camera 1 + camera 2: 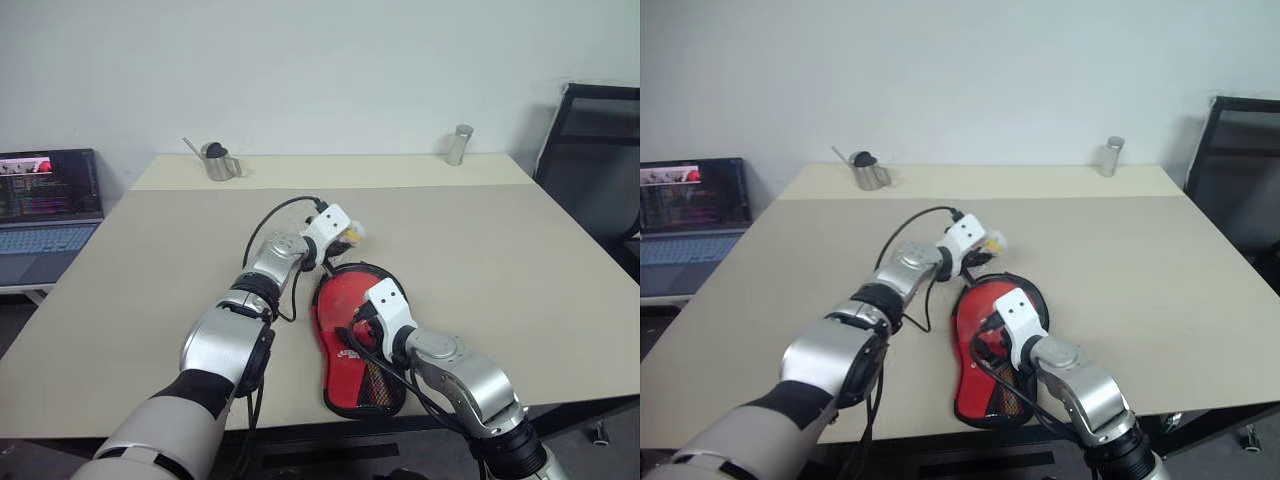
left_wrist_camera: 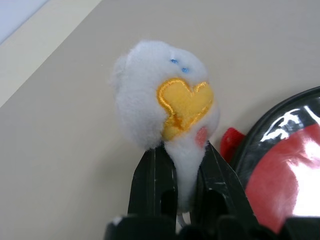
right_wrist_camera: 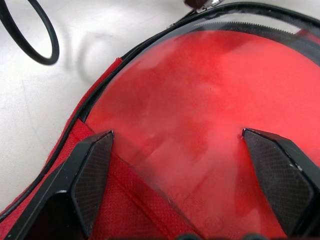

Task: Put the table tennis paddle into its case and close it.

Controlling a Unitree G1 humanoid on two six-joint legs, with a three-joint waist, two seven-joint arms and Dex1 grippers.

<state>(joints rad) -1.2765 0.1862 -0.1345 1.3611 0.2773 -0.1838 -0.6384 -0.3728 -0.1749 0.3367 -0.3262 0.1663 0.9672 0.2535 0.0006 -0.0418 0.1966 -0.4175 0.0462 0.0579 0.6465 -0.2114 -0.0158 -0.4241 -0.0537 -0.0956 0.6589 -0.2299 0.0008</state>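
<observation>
Pinching the charm (image 2: 172, 115), left tool (image 2: 182, 165) hides its cord.

The case (image 1: 360, 340) lies on the near middle of the table (image 1: 500, 250) with the table tennis paddle (image 3: 210, 100) in it, its charm (image 1: 352, 232) just beyond its far end, a small can (image 1: 218, 161) far left, a cylinder (image 1: 459, 144) far right, and a laptop (image 1: 45, 210) left of the table.

bare table (image 1: 520, 250) rightward (cylinder (image 1: 217, 161) far back)
</observation>
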